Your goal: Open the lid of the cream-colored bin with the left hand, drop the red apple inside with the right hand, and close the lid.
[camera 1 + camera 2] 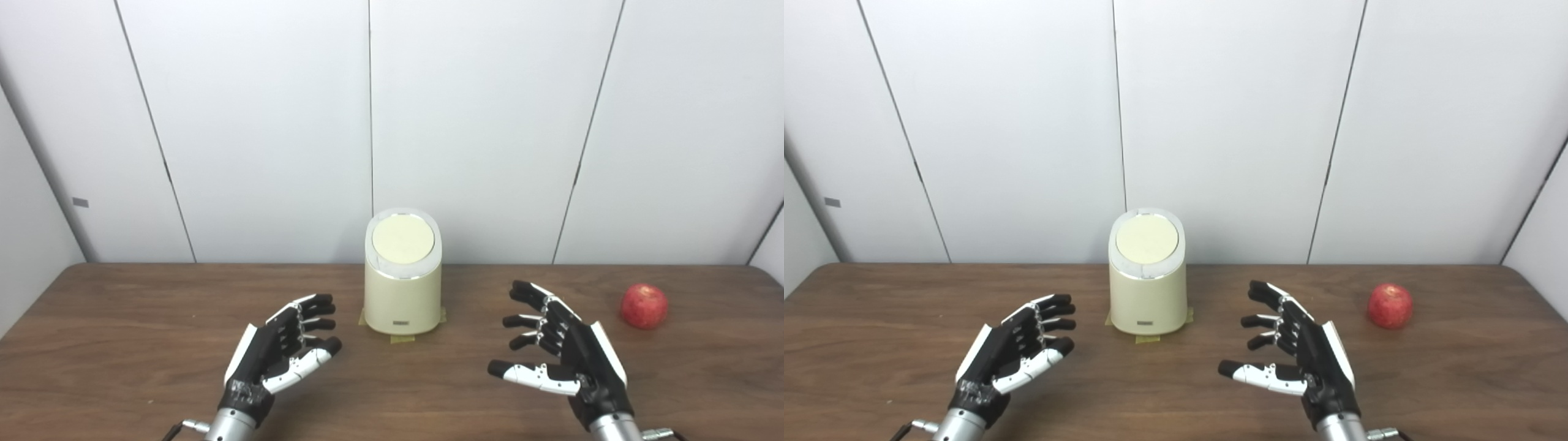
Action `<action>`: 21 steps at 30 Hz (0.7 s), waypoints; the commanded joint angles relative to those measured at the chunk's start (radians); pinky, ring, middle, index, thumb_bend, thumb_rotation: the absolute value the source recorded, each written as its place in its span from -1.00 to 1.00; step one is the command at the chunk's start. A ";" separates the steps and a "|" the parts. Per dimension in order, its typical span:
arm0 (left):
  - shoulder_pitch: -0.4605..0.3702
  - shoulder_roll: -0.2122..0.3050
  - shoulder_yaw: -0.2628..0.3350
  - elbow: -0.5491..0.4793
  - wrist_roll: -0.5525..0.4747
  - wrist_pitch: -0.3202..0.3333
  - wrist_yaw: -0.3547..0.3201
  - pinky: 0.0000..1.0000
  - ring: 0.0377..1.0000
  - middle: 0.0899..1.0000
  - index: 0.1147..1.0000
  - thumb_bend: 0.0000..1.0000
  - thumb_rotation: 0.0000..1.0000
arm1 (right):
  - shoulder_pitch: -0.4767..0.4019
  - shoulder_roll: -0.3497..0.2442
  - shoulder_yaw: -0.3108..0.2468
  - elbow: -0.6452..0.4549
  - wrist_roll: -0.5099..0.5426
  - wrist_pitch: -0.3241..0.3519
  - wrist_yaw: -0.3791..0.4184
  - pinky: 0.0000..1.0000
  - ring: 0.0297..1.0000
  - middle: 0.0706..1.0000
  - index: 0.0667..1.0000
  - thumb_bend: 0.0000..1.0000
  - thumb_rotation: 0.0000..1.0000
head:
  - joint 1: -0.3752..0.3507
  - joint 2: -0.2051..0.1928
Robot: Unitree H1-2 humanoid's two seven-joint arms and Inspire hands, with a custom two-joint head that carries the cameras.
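Observation:
A cream-colored bin (402, 294) stands upright at the middle back of the wooden table (122, 318). Its round lid (402, 237) is closed. A red apple (644, 305) lies on the table at the far right. My left hand (278, 352) is open and empty, in front of the bin and to its left. My right hand (554, 346) is open and empty, in front of the bin and to its right, with the apple farther to its right. Neither hand touches anything.
Tape patches (401, 338) sit under the bin's base. White wall panels (490, 122) rise right behind the table's back edge. A side wall (30, 226) closes the left.

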 commanded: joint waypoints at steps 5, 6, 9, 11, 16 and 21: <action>-0.045 0.006 0.003 -0.006 -0.010 -0.044 -0.002 0.18 0.43 0.52 0.52 0.44 -0.38 | -0.042 0.000 -0.002 -0.020 0.014 -0.023 -0.001 0.03 0.34 0.63 0.57 0.54 -0.81 | 0.000 0.000; -0.046 0.006 0.003 -0.005 -0.010 -0.046 -0.002 0.18 0.43 0.52 0.52 0.43 -0.38 | -0.042 -0.001 -0.002 -0.019 0.013 -0.024 -0.001 0.03 0.33 0.63 0.57 0.54 -0.81 | -0.001 -0.001; -0.046 0.005 0.003 -0.001 -0.013 -0.049 -0.003 0.19 0.44 0.52 0.52 0.42 -0.39 | -0.043 -0.003 0.000 -0.015 0.011 -0.032 0.000 0.02 0.33 0.63 0.58 0.53 -0.81 | 0.000 -0.001; -0.045 0.003 0.004 -0.001 -0.014 -0.048 -0.002 0.19 0.44 0.52 0.51 0.42 -0.40 | -0.044 -0.001 0.000 -0.017 0.009 -0.025 -0.002 0.02 0.33 0.63 0.58 0.54 -0.81 | 0.001 -0.002; -0.051 -0.016 0.009 -0.006 -0.028 -0.047 0.011 0.18 0.45 0.56 0.58 0.43 -0.45 | -0.050 -0.004 -0.001 -0.002 0.012 -0.039 0.000 0.01 0.31 0.62 0.57 0.55 -0.80 | 0.007 -0.004; -0.071 -0.030 0.002 -0.019 -0.011 -0.028 0.024 0.31 0.61 0.75 0.81 0.50 -0.35 | -0.057 -0.006 -0.003 0.015 0.019 -0.045 0.002 0.01 0.31 0.61 0.56 0.55 -0.82 | 0.015 -0.007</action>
